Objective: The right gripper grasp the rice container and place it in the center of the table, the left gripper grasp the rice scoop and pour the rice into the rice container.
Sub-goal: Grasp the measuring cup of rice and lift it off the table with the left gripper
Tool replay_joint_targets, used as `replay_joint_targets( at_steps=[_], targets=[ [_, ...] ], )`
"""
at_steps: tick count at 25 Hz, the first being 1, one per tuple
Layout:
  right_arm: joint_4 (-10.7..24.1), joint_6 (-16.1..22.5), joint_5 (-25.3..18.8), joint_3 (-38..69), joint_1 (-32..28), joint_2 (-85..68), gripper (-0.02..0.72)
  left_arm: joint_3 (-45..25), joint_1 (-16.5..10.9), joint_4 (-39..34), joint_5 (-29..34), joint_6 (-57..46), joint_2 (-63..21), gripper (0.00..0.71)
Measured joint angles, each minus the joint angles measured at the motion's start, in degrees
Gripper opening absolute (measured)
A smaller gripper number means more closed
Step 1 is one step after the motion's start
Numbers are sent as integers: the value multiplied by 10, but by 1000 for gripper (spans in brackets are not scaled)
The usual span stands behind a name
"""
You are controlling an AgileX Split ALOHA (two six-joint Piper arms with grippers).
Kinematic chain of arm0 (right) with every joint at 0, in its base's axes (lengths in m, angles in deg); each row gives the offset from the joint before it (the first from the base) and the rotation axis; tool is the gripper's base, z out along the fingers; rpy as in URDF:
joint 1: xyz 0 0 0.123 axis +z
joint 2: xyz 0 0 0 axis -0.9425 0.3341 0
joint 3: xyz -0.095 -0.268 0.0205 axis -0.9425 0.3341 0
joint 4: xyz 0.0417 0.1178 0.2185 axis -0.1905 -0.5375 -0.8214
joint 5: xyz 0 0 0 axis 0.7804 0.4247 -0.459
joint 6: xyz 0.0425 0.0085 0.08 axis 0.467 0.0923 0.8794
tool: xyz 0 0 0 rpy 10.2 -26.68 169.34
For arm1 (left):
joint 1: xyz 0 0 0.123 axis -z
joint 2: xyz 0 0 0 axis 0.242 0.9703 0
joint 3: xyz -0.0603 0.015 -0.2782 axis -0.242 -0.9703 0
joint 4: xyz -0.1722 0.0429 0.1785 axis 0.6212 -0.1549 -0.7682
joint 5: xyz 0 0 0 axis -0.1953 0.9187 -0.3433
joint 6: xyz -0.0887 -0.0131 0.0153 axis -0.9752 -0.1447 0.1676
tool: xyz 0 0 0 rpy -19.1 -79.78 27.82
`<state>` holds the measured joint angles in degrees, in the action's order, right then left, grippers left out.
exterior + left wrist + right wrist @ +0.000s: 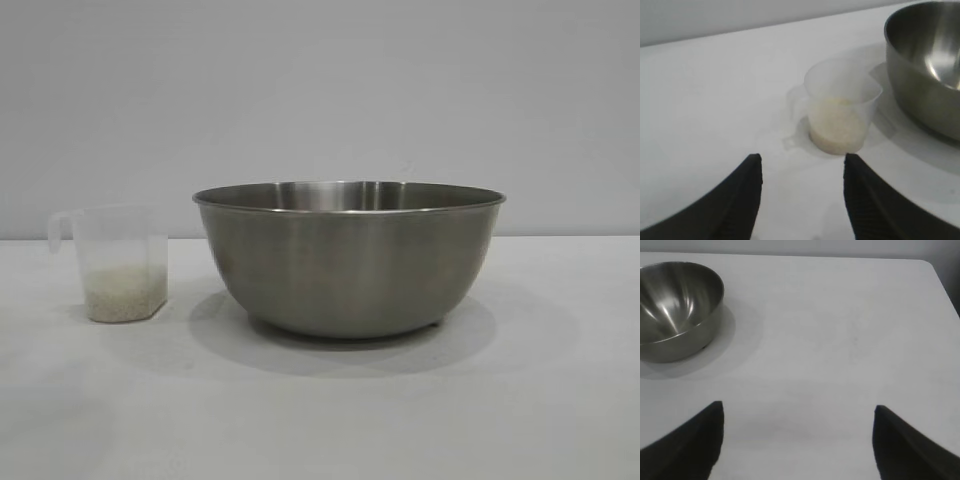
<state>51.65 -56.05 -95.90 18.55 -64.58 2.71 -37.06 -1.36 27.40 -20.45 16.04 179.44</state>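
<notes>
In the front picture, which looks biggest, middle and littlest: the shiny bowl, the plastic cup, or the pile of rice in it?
1. The rice container, by far the biggest.
2. The rice scoop, standing upright beside it on the table.
3. The rice, filling only the scoop's lower part.

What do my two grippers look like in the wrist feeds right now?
Only fingertips show. The left gripper has two matte black fingers, broad at the base and curving to pointed, claw-like tips. The right gripper shows the same black tapered fingers. No cables, markings or arm bodies are visible.
</notes>
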Motion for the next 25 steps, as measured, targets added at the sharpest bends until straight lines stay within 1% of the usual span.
replay_joint_targets(
  at_steps=[1, 2, 3, 4, 25],
  targets=[
    [0, 0, 0, 0, 0, 0, 573, 5, 0, 0, 0, 0, 10, 335],
    [0, 0, 0, 0, 0, 0, 573, 11, 0, 0, 0, 0, 22, 278],
    [0, 0, 0, 0, 0, 0, 573, 18, 0, 0, 0, 0, 33, 260],
    [0, 0, 0, 0, 0, 0, 573, 23, 0, 0, 0, 0, 41, 273],
    [0, 0, 0, 0, 0, 0, 573, 146, 0, 9, -1, 0, 148, 273]
  ],
)
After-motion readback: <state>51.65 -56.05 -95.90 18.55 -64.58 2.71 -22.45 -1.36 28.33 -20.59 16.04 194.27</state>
